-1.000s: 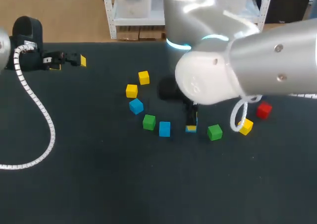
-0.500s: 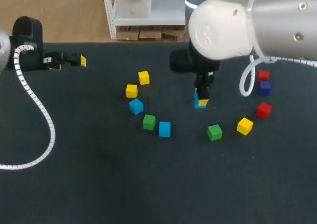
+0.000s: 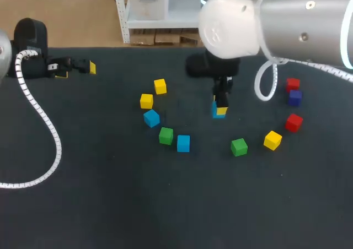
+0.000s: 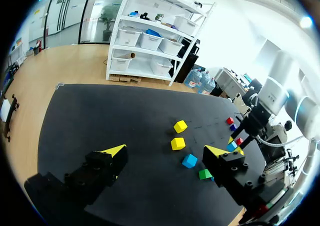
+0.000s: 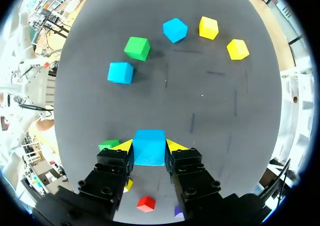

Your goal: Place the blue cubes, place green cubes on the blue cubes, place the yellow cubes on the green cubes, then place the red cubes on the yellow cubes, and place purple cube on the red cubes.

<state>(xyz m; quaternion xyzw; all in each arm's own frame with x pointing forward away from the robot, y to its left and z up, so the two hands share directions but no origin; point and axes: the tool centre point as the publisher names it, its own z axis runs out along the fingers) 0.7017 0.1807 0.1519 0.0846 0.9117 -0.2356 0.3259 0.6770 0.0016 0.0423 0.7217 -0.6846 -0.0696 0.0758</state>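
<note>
Currently, the right gripper [image 5: 150, 147] is pinching a blue cube [image 5: 149, 155] between its fingers, so blue-cube placing is apparently proceeding, next calling for lowering and finger release.

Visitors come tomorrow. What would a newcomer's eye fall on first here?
First, the bulky silver right arm over the middle of the dark table, its right hand shut on a blue cube. Then the bright loose cubes, yellow, blue, green, red and purple, strewn on both sides of that hand. The left hand sits open at the far left corner.
</note>
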